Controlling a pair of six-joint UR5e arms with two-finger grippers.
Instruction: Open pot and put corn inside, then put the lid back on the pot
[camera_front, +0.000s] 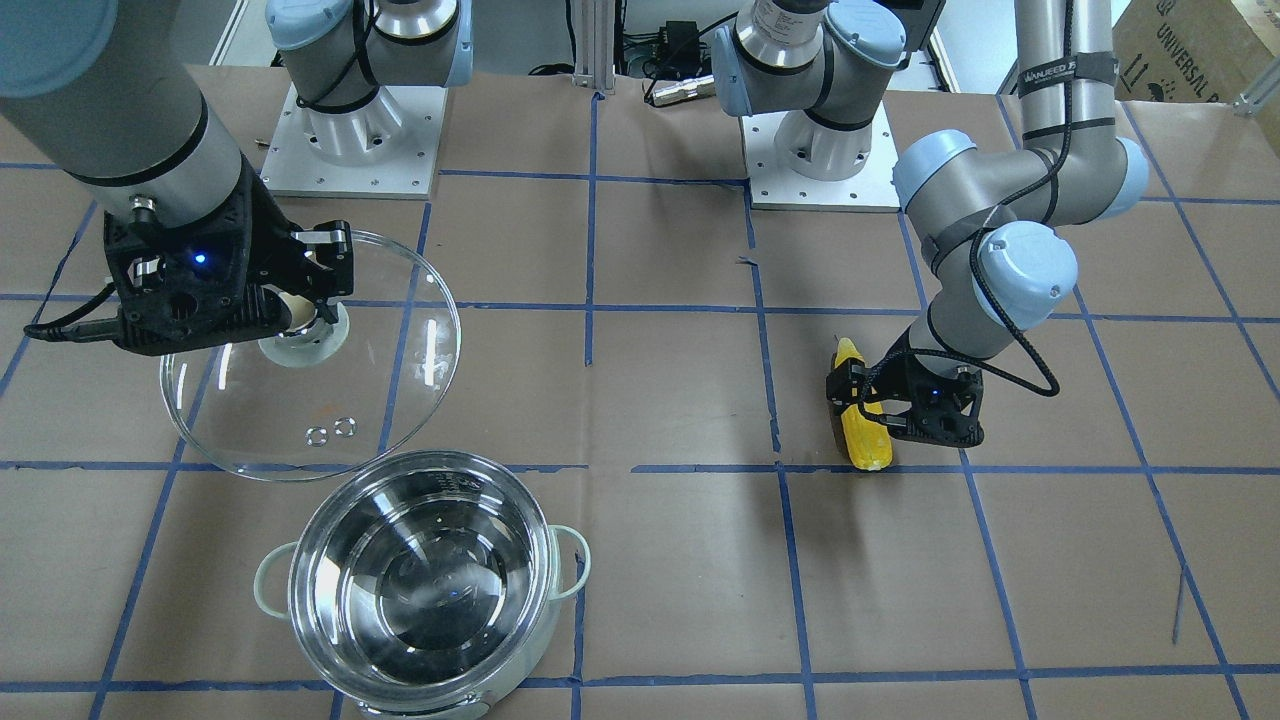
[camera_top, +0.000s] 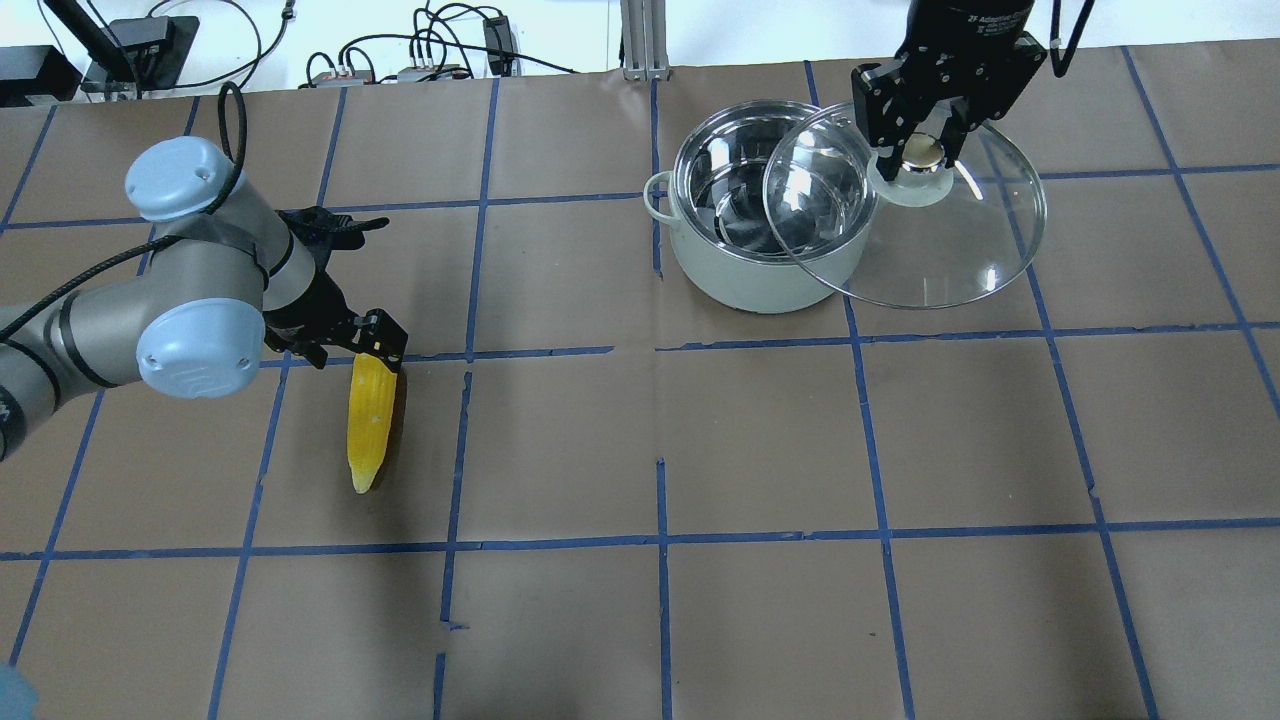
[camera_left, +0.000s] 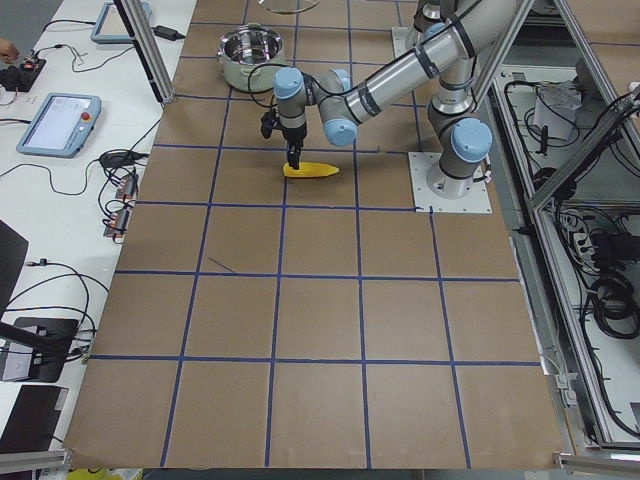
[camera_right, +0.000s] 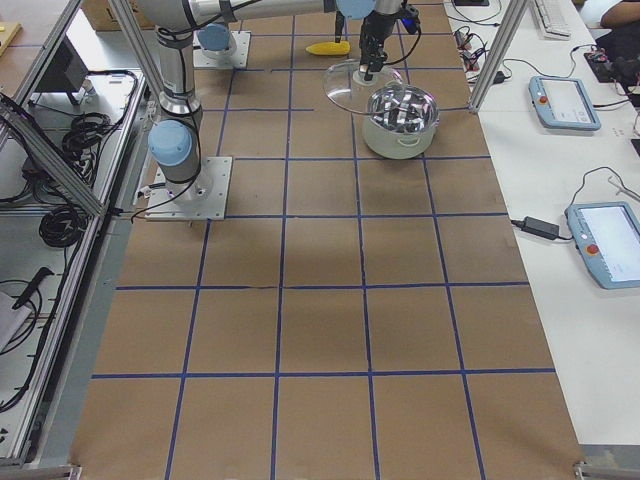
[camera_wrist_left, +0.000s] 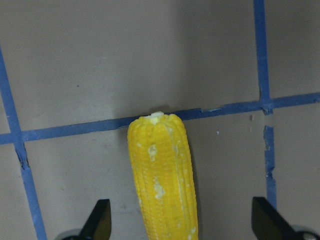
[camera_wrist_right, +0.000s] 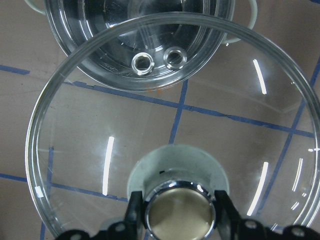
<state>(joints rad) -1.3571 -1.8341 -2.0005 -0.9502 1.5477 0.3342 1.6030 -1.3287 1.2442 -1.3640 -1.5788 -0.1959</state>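
Table (camera_top: 760, 440) covered in brown paper, gridded with blue tape (camera_top: 660, 545); paper creased and tape nicked in places. Corn (camera_top: 368, 420) lies flat on the paper on the robot's left side, well apart from the pot; left gripper (camera_top: 375, 345) spread wide over its thick end, a finger either side, gaps showing in the wrist view. Farther out, pot (camera_top: 740, 270) stands uncovered on the right half, mirror inside showing; lid (camera_top: 930, 250) held just beside it, right gripper (camera_top: 925, 150) clamped on the knob (camera_wrist_right: 179, 212). Beyond the table edge, cables (camera_top: 400, 60); teach pendants (camera_right: 565, 100) on a white side bench. Corn's tip cut off in the left wrist view; right arm cropped overhead; cannot tell if the lid's rim touches the pot.
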